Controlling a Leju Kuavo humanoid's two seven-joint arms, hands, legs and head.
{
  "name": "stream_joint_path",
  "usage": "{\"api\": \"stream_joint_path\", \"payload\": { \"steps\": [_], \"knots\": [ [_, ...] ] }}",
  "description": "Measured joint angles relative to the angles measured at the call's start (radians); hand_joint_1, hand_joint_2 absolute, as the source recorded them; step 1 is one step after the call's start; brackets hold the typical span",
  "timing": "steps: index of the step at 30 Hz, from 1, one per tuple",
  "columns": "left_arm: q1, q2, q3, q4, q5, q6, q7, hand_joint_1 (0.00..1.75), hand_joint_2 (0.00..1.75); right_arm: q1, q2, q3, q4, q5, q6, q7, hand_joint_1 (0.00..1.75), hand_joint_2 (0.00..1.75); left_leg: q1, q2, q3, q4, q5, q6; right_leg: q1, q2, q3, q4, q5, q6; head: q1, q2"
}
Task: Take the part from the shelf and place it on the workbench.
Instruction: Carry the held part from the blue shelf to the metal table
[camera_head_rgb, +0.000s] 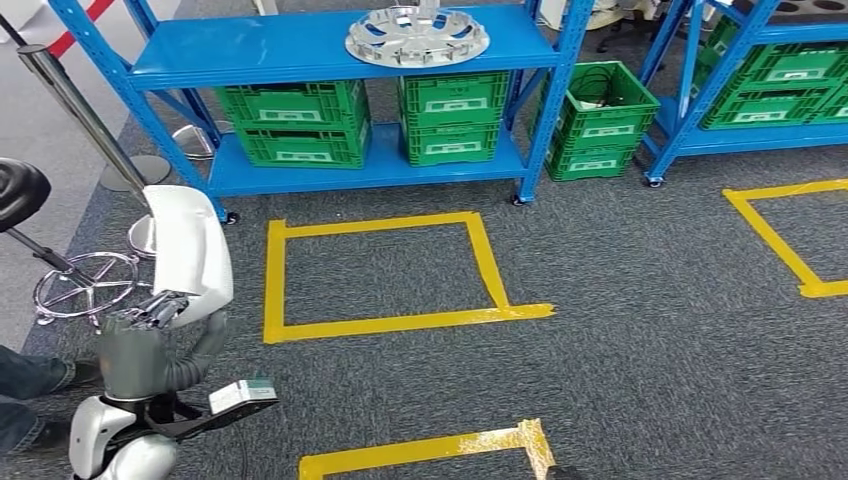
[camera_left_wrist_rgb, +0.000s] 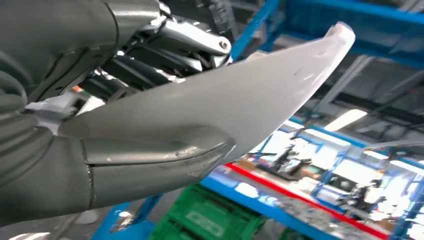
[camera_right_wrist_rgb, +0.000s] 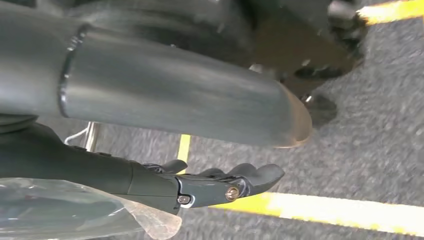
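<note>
Fingers (camera_head_rgb: 160, 308) of the left hand (camera_head_rgb: 150, 330) are closed on a smooth, curved white part (camera_head_rgb: 190, 250), held upright above grey carpet (camera_head_rgb: 620, 300). Left wrist view: glossy shell clamped by the thumb (camera_left_wrist_rgb: 160, 155). Right wrist view: right hand (camera_right_wrist_rgb: 210, 180) with dark fingers (camera_right_wrist_rgb: 250, 175) gently curled, holding nothing.

A smooth white curved part (camera_head_rgb: 190, 250), shaped like a shell panel with a rounded top and glossy surface, stands roughly upright in the robot's left hand (camera_head_rgb: 150, 315), which grips its lower edge. It is away from the blue shelf (camera_head_rgb: 330, 45), in front of the shelf's left end, over grey carpet. In the left wrist view the part (camera_left_wrist_rgb: 240, 100) tapers to a narrow rounded tip, pinched between thumb and fingers (camera_left_wrist_rgb: 150, 60).
</note>
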Motion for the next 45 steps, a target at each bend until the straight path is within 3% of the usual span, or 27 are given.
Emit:
{"api": "stream_joint_path", "payload": {
  "steps": [1, 2, 5, 6, 10, 18, 25, 30, 32, 35, 36, 37, 38, 39, 41, 43, 45],
  "knots": [
    [0.000, 0.000, -0.001, 0.000, 0.001, 0.000, -0.001, 1.75, 1.75, 0.001, 0.000, 0.000, 0.000, 0.001, 0.000, -0.002, 0.00, 0.00, 0.001, -0.001, -0.002, 0.003, -0.001, -0.006, 0.000, -0.001, -0.002, -0.001, 0.004, -0.006, 0.001, 0.000],
    [0.000, 0.000, -0.002, 0.000, 0.004, 0.000, -0.002, 1.75, 1.75, 0.001, 0.000, 0.000, 0.001, 0.001, -0.001, -0.003, 0.00, 0.00, 0.002, -0.002, -0.003, 0.002, -0.006, -0.005, 0.000, -0.001, -0.003, -0.001, 0.007, -0.009, -0.002, 0.000],
    [-0.001, 0.000, -0.003, 0.000, 0.010, 0.000, -0.004, 1.75, 1.75, 0.001, 0.001, 0.000, 0.001, 0.003, -0.002, -0.008, 0.00, 0.00, 0.002, -0.003, -0.007, -0.002, 0.001, 0.031, 0.003, -0.001, -0.008, 0.003, 0.012, -0.009, -0.010, 0.000],
    [-0.001, 0.000, -0.004, 0.000, 0.011, 0.000, -0.004, 1.75, 1.75, 0.002, 0.001, 0.000, 0.001, 0.003, -0.002, -0.009, 0.00, 0.00, 0.002, -0.004, -0.009, -0.003, 0.011, 0.037, 0.004, -0.001, -0.011, 0.004, 0.013, -0.011, -0.010, 0.000],
    [-0.001, 0.000, -0.007, 0.000, 0.011, 0.000, -0.005, 1.75, 1.75, 0.001, 0.001, 0.000, 0.001, 0.004, -0.002, -0.010, 0.00, 0.00, 0.005, -0.004, -0.012, -0.009, 0.024, 0.015, 0.007, -0.002, -0.015, 0.006, 0.019, -0.017, -0.010, 0.000],
    [-0.001, 0.001, -0.008, 0.000, 0.011, 0.000, -0.006, 1.75, 1.75, 0.001, 0.001, 0.000, 0.002, 0.008, -0.003, -0.010, 0.00, 0.00, 0.005, -0.004, -0.016, -0.010, 0.027, -0.001, 0.007, -0.002, -0.019, 0.007, 0.020, -0.017, -0.009, 0.000],
    [0.000, 0.001, -0.008, -0.001, 0.011, 0.000, -0.006, 1.75, 1.75, 0.001, 0.001, 0.001, 0.002, 0.020, -0.002, -0.012, 0.00, 0.00, 0.004, -0.004, -0.023, -0.007, 0.026, -0.001, 0.004, -0.002, -0.027, 0.006, 0.023, -0.013, -0.009, 0.000],
    [0.001, 0.002, -0.008, -0.004, 0.004, 0.000, -0.006, 1.75, 1.75, 0.000, 0.001, 0.006, 0.002, 0.033, 0.000, -0.020, 0.00, 0.00, 0.001, -0.008, -0.026, -0.012, 0.031, 0.022, -0.001, -0.007, -0.025, 0.000, 0.029, 0.006, -0.010, 0.000],
    [0.000, 0.002, -0.009, -0.008, 0.000, 0.001, -0.005, 1.75, 1.75, 0.000, -0.001, 0.009, 0.003, 0.036, -0.001, -0.023, 0.00, 0.00, 0.009, -0.012, -0.018, -0.038, 0.045, 0.027, 0.002, -0.005, -0.038, 0.027, 0.000, 0.011, -0.008, 0.000],
    [0.001, 0.002, -0.009, -0.010, 0.000, 0.001, -0.002, 1.75, 1.75, 0.000, -0.002, 0.010, 0.003, 0.037, -0.002, -0.024, 0.00, 0.00, 0.014, -0.023, -0.025, -0.047, 0.056, 0.028, -0.003, -0.001, -0.110, 0.196, -0.104, 0.020, -0.003, 0.000],
    [0.002, 0.001, -0.009, -0.010, 0.000, 0.001, -0.002, 1.75, 1.75, 0.001, -0.003, 0.011, 0.003, 0.037, -0.002, -0.024, 0.00, 0.00, 0.015, -0.029, -0.030, -0.044, 0.058, 0.025, -0.007, -0.001, -0.131, 0.247, -0.124, 0.025, -0.003, 0.000],
    [0.003, 0.001, -0.009, -0.010, -0.001, 0.000, -0.002, 1.75, 1.75, 0.001, -0.003, 0.011, 0.004, 0.037, -0.002, -0.024, 0.00, 0.00, 0.017, -0.037, -0.037, -0.040, 0.061, 0.021, -0.010, -0.001, -0.136, 0.265, -0.125, 0.029, -0.003, 0.000],
    [0.003, 0.001, -0.009, -0.010, -0.001, 0.000, -0.002, 1.75, 1.75, 0.002, -0.004, 0.011, 0.004, 0.037, -0.001, -0.025, 0.00, 0.00, 0.020, -0.046, -0.043, -0.035, 0.063, 0.017, -0.014, 0.000, -0.119, 0.240, -0.105, 0.034, -0.003, 0.000],
    [0.003, 0.001, -0.010, -0.010, -0.001, 0.000, -0.002, 1.75, 1.75, 0.002, -0.005, 0.011, 0.004, 0.037, -0.001, -0.026, 0.00, 0.00, 0.024, -0.056, -0.051, -0.026, 0.064, 0.011, -0.019, 0.006, -0.084, 0.179, -0.073, 0.040, -0.003, 0.000],
    [0.002, 0.001, -0.009, -0.010, -0.001, 0.001, -0.002, 1.75, 1.75, 0.000, -0.004, 0.012, 0.004, 0.037, 0.000, -0.028, 0.00, 0.00, 0.028, -0.075, -0.068, -0.004, 0.064, -0.005, -0.025, 0.046, -0.019, 0.060, -0.035, 0.045, 0.000, 0.000],
    [0.002, 0.001, -0.009, -0.010, -0.001, 0.001, -0.002, 1.75, 1.75, 0.000, -0.004, 0.012, 0.004, 0.037, 0.002, -0.029, 0.00, 0.00, 0.025, -0.091, -0.078, 0.009, 0.067, -0.017, -0.023, 0.071, -0.003, 0.030, -0.034, 0.032, -0.003, 0.000],
    [0.003, 0.002, -0.010, -0.010, -0.002, 0.001, -0.003, 1.75, 1.75, 0.002, -0.004, 0.012, 0.004, 0.037, 0.001, -0.029, 0.00, 0.00, 0.025, -0.107, -0.083, 0.009, 0.075, -0.026, -0.023, 0.049, -0.006, 0.037, -0.028, 0.011, -0.010, 0.000]
  ]
}}
